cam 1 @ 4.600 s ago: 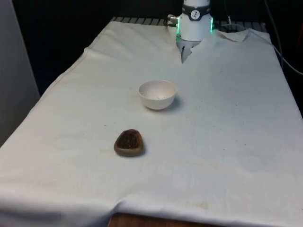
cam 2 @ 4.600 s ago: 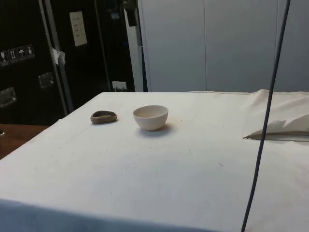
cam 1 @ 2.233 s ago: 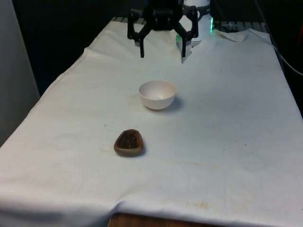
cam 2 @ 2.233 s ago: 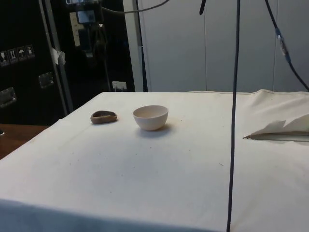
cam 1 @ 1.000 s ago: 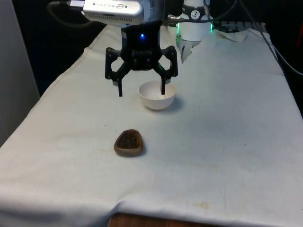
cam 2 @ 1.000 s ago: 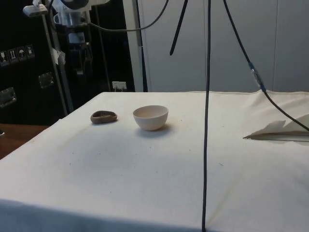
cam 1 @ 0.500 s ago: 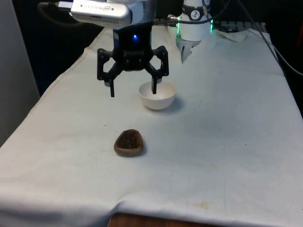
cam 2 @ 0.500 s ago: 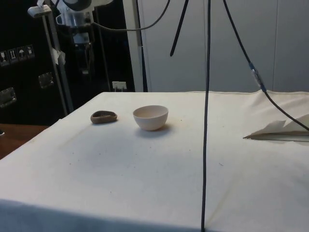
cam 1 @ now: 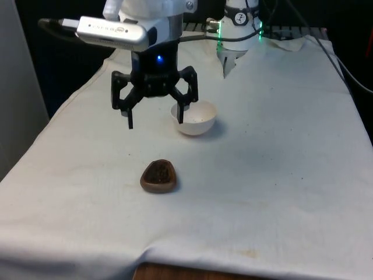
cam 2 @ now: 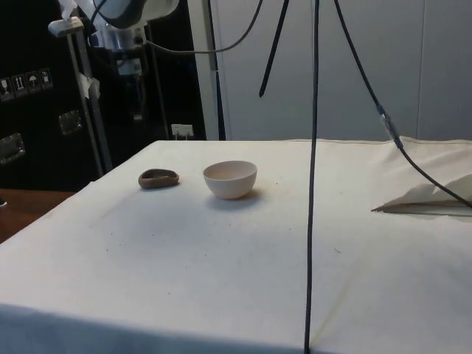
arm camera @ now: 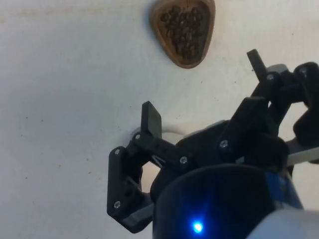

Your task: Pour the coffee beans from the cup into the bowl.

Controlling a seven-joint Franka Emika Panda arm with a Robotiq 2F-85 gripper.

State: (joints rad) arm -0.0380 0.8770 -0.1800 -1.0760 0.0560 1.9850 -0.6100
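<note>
The gripper (cam 1: 155, 115) hung spread wide and empty short of the cup (cam 1: 158, 175) — shallow, light, spill-prone — best pinched across its rim.

bowl (cam 1: 197, 118) partly behind hand (cam 1: 155, 121); bowl's contents unclear

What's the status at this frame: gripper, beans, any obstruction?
Gripper open, in the air between bowl and cup. Cup full of coffee beans, untouched on the cloth. Nothing in the way.

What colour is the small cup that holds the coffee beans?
Brown; the cup shows it best in the front view.
</note>
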